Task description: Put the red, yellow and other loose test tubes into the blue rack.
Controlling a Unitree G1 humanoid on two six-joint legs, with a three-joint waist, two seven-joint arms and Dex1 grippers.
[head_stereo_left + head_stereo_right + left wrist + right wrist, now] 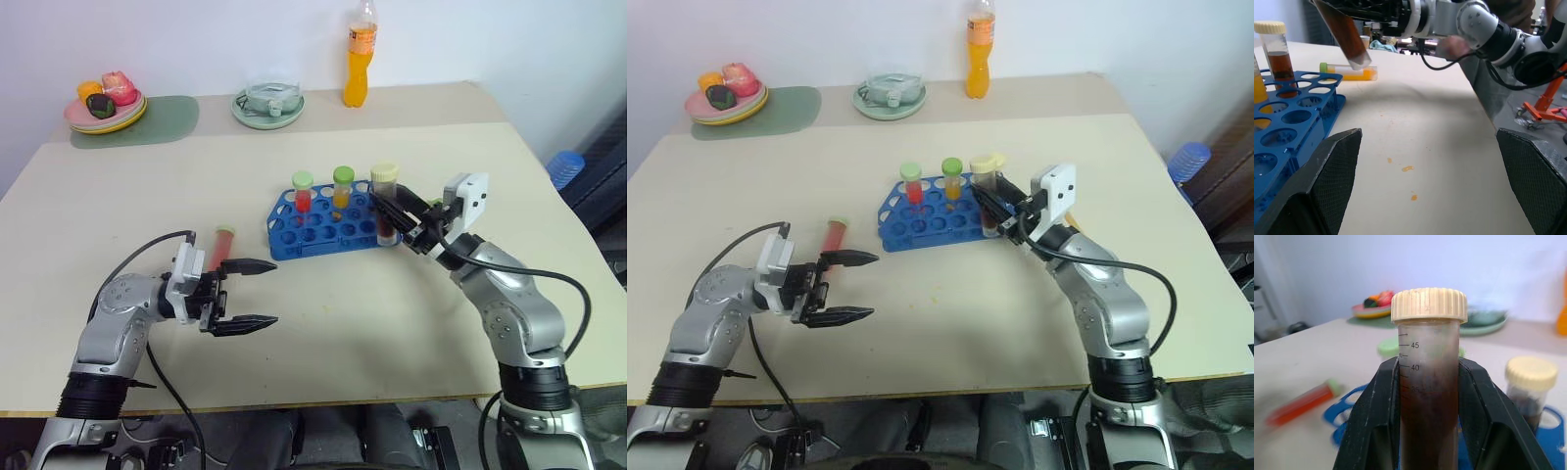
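One tool (407, 223) grips brown tube (1429, 396) tilted.

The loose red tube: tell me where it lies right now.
In the left eye view, the red tube lies flat on the table, on the robot's left side, between the blue rack and the open left gripper.

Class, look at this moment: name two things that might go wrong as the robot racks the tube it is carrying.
1. The right tool holds the brown tube tilted above the blue rack; lowered at that slant, its tip may miss a hole.
2. Three capped tubes stand close by, the nearest another brown tube; the tool or its load might knock them.
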